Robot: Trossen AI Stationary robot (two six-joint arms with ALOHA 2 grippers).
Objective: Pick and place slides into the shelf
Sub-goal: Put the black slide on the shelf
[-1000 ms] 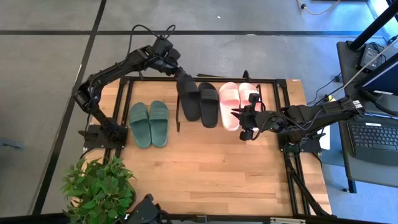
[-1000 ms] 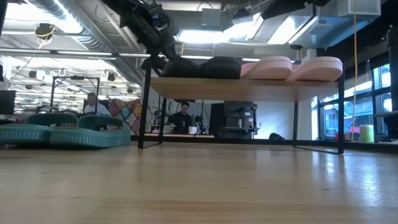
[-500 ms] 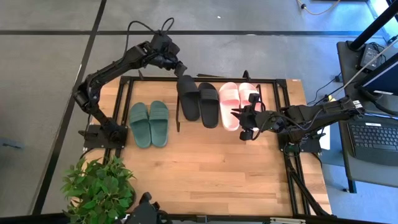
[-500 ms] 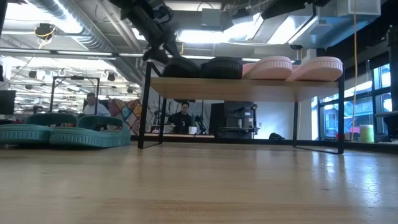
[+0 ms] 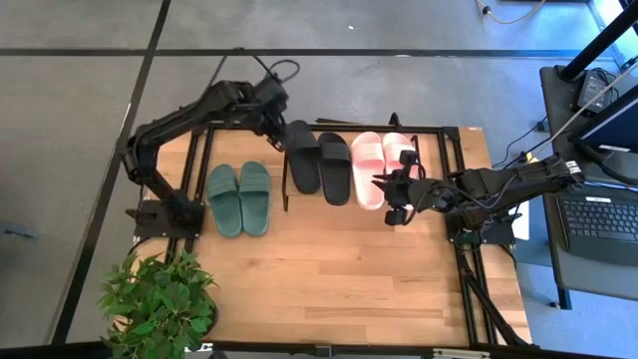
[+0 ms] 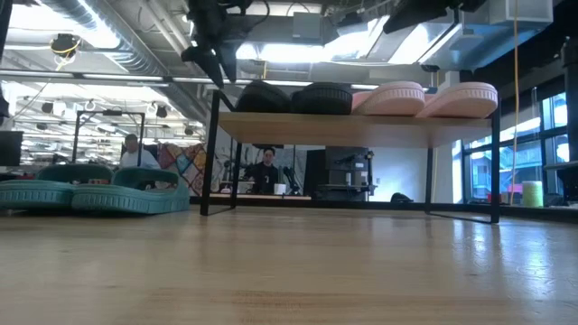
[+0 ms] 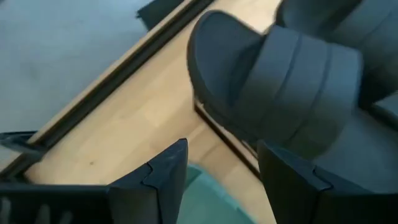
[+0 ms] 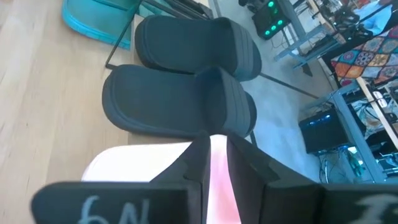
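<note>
The shelf (image 5: 285, 199) is a low black tube rack with a wooden top (image 6: 361, 126). On that top lie two black slides (image 5: 319, 162) and two light pink slides (image 5: 379, 165). The dark green pair (image 5: 239, 197) lies flat on the table, left of the shelf. My left gripper (image 5: 271, 108) is open and hovers above the shelf's far left corner, just beside the left black slide (image 7: 280, 81). My right gripper (image 5: 384, 194) is shut and hangs above the near end of the pink slides (image 8: 155, 165).
A potted plant (image 5: 159, 299) stands at the table's near left corner. Bare wood (image 5: 339, 269) spreads in front of the shelf. A desk with a laptop (image 5: 598, 219) stands beyond the right edge. People show in the room behind (image 6: 264, 167).
My left gripper has drawn back from the far end of the left black slide, rising and moving toward the table's left. The black slide stays where it lay on the shelf top.
</note>
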